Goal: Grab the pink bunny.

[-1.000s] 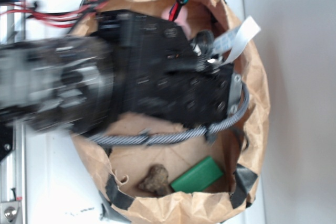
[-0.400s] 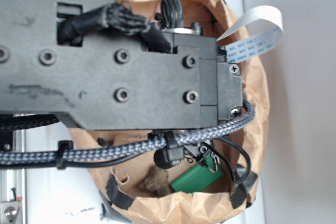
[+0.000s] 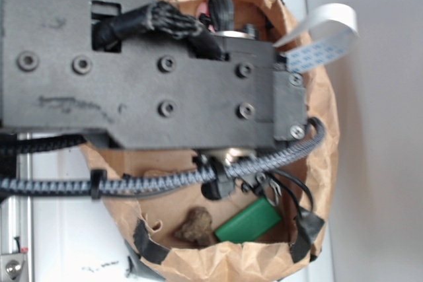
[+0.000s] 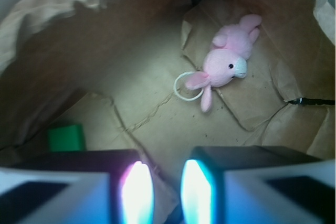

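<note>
The bunny (image 4: 228, 59) lies in the bag (image 4: 105, 77), soft and light. Its plump body suits pinching. The jaws hang apart, empty.

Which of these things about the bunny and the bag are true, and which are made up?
1. The pink bunny lies on the brown paper floor of the bag. True.
2. The gripper is squeezing the bunny. False: the bunny lies apart from it, farther into the bag, and nothing sits between the fingers.
3. A white cord loop lies beside the bunny's ears. True.
4. The green block sits on top of the bunny. False: it lies elsewhere on the bag floor, next to a brown lump.
5. The bag is made of blue plastic. False: it is crumpled brown paper.
</note>
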`<state>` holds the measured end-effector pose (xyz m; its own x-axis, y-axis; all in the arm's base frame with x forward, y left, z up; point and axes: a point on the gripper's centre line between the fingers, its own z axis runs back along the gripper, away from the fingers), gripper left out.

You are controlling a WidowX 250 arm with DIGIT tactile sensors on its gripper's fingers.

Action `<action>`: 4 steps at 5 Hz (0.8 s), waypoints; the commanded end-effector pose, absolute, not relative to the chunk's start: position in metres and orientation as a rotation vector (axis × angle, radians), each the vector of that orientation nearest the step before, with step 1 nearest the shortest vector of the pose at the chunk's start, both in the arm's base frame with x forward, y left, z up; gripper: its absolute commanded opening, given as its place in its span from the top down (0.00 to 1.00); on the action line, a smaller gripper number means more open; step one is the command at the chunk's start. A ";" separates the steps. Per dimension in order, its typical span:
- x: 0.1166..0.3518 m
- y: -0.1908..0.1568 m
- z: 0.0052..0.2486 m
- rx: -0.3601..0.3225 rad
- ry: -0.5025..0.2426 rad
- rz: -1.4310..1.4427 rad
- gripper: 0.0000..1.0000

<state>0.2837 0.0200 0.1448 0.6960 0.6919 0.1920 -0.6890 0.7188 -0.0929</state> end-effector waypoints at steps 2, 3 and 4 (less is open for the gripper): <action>0.287 0.066 0.100 0.111 -0.237 0.949 0.00; 0.284 0.075 0.088 0.185 -0.224 0.948 0.00; 0.282 0.090 0.079 0.239 -0.198 0.965 0.00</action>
